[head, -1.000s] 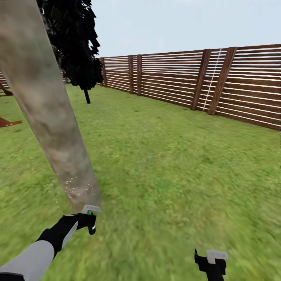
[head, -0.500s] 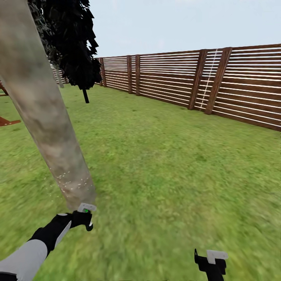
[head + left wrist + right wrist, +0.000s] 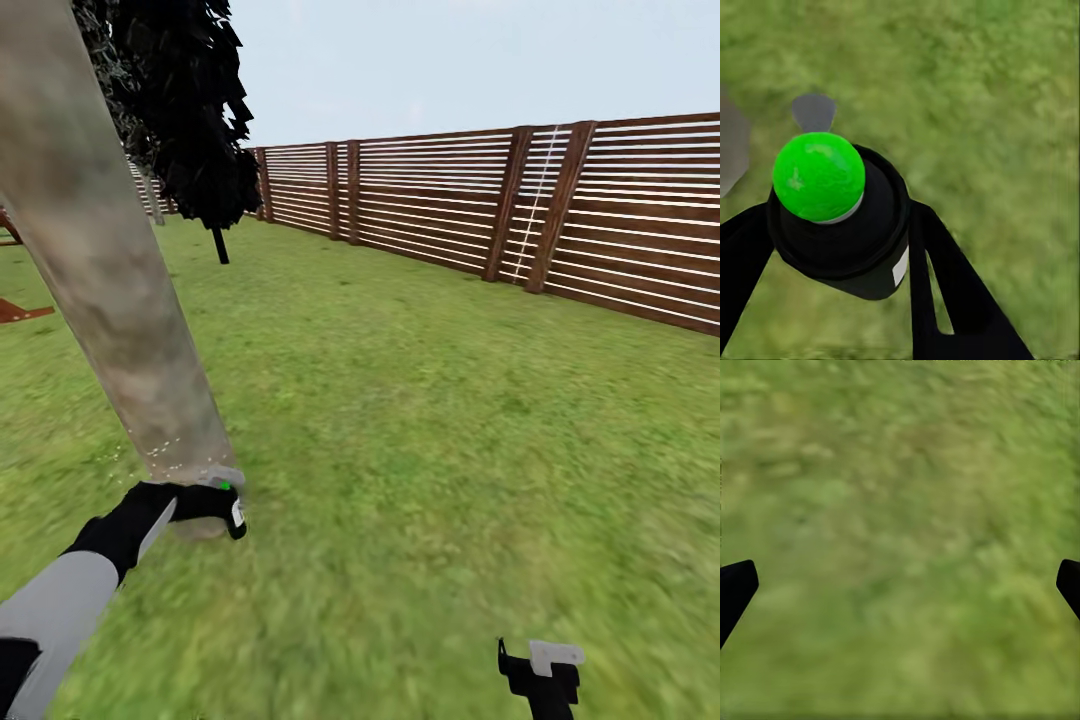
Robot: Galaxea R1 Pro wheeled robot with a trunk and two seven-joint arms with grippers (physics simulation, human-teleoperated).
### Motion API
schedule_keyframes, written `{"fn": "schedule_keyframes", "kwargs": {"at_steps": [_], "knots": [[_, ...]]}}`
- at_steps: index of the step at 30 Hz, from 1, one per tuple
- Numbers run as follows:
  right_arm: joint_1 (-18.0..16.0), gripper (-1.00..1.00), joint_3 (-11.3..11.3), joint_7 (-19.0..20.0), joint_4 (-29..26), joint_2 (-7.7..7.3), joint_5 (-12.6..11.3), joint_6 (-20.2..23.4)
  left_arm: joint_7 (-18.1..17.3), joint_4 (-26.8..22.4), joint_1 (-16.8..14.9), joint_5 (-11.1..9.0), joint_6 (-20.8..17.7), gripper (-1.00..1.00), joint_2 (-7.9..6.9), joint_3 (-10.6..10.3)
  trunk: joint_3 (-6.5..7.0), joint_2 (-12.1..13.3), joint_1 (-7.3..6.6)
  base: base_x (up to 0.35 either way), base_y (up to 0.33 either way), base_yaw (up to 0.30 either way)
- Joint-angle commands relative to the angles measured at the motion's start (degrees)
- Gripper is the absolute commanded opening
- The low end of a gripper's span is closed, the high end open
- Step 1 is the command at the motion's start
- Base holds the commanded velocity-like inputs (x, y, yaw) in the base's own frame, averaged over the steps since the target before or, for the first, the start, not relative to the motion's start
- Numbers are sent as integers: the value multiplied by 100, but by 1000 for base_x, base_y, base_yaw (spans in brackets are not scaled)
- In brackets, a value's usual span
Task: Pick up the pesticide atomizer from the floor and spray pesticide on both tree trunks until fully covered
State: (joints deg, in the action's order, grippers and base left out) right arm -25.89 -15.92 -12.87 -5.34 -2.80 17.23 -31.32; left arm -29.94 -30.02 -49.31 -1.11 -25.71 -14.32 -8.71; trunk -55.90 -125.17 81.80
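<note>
A thick, mottled beige-grey tree trunk (image 3: pixel 110 290) leans across the left of the head view, with white specks near its base. My left gripper (image 3: pixel 215 500) is right at that base, shut on the pesticide atomizer (image 3: pixel 222 492). In the left wrist view the atomizer (image 3: pixel 840 225) is a black bottle with a bright green top, clamped between the two black fingers (image 3: pixel 945 292) over grass. My right gripper (image 3: pixel 540 672) hangs low at the bottom right above the lawn. Its fingertips (image 3: pixel 735 589) stand wide apart, open with nothing between them.
Green lawn (image 3: pixel 430 420) spreads to the right and ahead, ringed by a brown slatted fence (image 3: pixel 450 200). A dark conifer (image 3: pixel 190 110) stands behind the trunk, with a slim grey trunk (image 3: pixel 152 205) beside it. A brown wooden piece (image 3: pixel 15 312) lies at the far left.
My left gripper has risen with the atomizer, from below the trunk's foot to against its base. The camera has shifted slightly. The right gripper has stayed put.
</note>
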Motion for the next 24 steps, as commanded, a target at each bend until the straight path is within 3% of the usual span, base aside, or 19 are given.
{"fn": "schedule_keyframes", "kwargs": {"at_steps": [1, 3, 5, 12, 15, 17, 24], "knots": [[-4, 100, -28, -31, 7, 4, 61, -14, -24, -16, -10, -45, -109, -100, -100, -20, -9, -2, -1, 0, 0, 145], [-4, 100, -27, -31, 7, 4, 61, -14, -42, -20, -15, -49, -163, -100, -246, -17, -19, -2, -1, 0, 0, 196], [-4, 100, -26, -31, 7, 5, 61, -14, -45, -21, -11, -49, -168, -100, -277, -17, -30, -2, -1, 0, 0, 213], [-4, 100, -25, -31, 7, 3, 61, -14, 20, -163, -24, -43, -181, -100, -225, -25, -68, -2, -1, 0, 0, 218], [-4, 100, -25, -31, 7, 4, 68, -14, 342, -880, 37, -58, -209, -100, -231, -20, -71, -2, -1, 0, 0, 28], [-4, 100, -30, -31, 7, 0, 69, -14, 353, -1084, 54, -50, -213, -100, -240, -12, -71, -2, -1, 26, 0, 0], [-4, 100, -29, -31, 7, -1, 63, -14, 382, -1147, 53, -47, -550, -100, -256, 2, -71, -2, -1, 272, -89, 1]]}}
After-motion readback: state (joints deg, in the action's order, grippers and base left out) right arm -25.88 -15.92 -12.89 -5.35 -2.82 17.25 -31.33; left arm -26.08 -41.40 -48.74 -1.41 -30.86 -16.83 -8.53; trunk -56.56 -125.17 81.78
